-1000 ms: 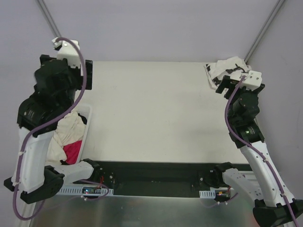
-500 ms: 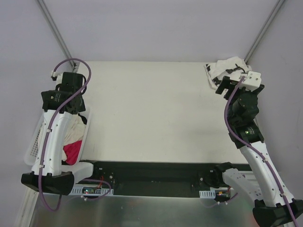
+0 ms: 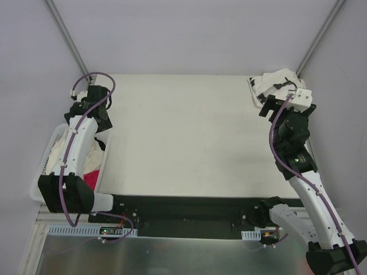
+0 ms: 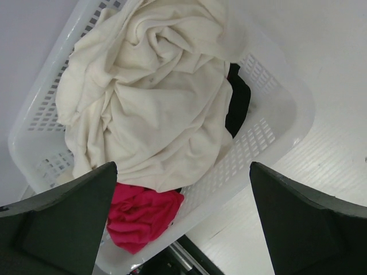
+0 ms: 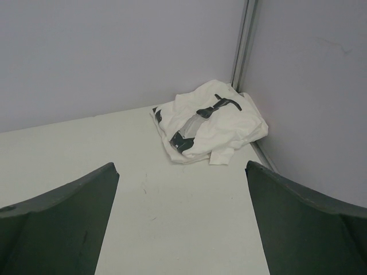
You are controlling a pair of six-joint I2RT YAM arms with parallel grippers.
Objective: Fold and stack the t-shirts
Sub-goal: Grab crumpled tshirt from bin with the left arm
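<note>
Two shirts lie at opposite sides of the scene, and each has its own arm close by. The cream-white t-shirt [image 4: 155, 97] sits crumpled in a heap inside the white slotted basket [image 4: 275, 132]. It fills most of the basket and lies on top of a pink garment [image 4: 140, 215], with a black garment [image 4: 238, 106] tucked against its side. The bundle shows no clear long axis, and no collar or hem can be picked out. The basket stands on the table at its left edge, near the arm bases.

The left gripper [image 4: 182, 166] hangs over the basket with its jaws spread wide and nothing between them. Its wrist view looks down on the heap, with the lower folds framed between the two fingers. By my reading, the coming move is a drop onto those folds and a pinch, and the left arm is far nearer for that.

The printed t-shirt [image 5: 209, 123] lies as a loose bundle in the far right corner of the table. It is ahead of the right gripper [image 5: 181, 166] and a little to its right, and apart from it. That gripper is also fully spread and holds nothing.
</note>
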